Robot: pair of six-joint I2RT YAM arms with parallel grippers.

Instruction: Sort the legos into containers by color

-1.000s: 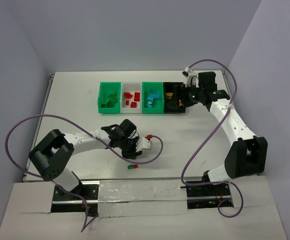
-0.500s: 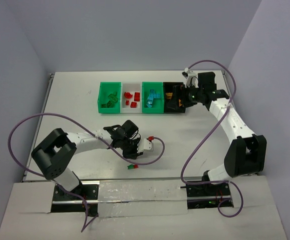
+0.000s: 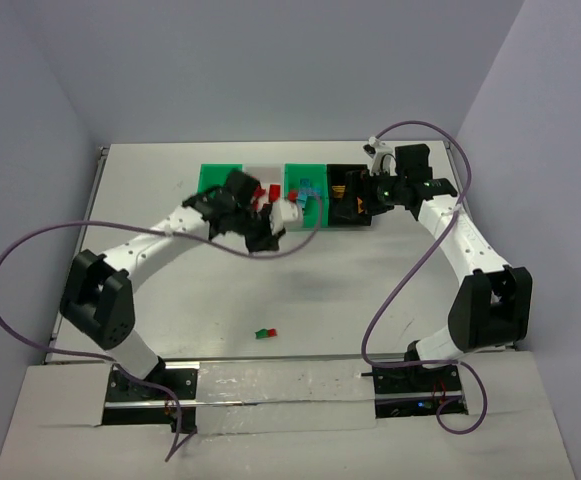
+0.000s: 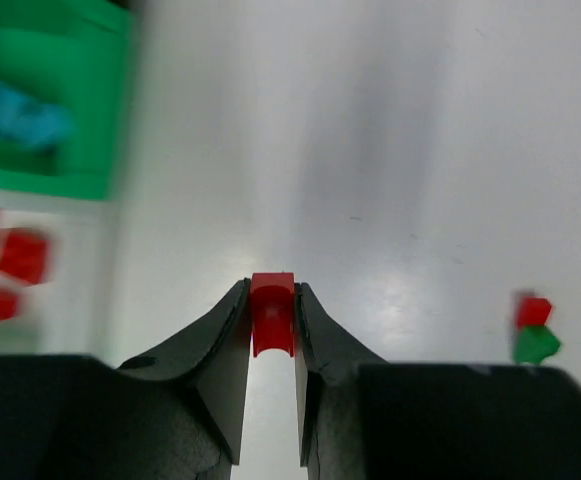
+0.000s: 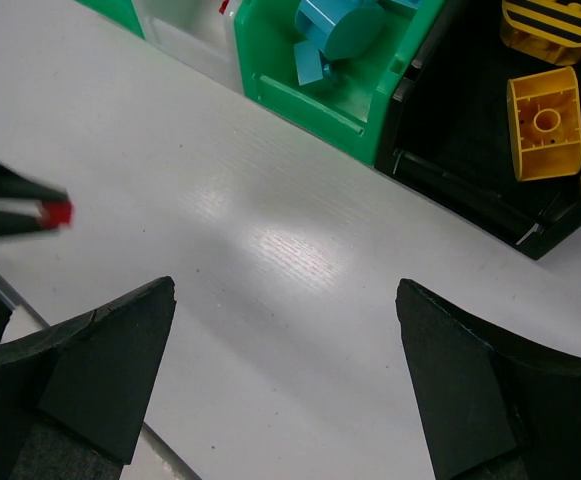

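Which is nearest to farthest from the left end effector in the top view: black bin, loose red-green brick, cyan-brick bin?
1. Green bin with cyan bricks, by the left end effector.
2. Black bin, farther right.
3. Red-green brick, alone toward the near side.

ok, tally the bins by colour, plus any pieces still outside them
Green bins: 2, far left and third from left
White bin: 1
Black bin: 1
Red brick held in the left gripper: 1
Loose red-and-green stack: 1
Total: 4 bins, 2 pieces outside them
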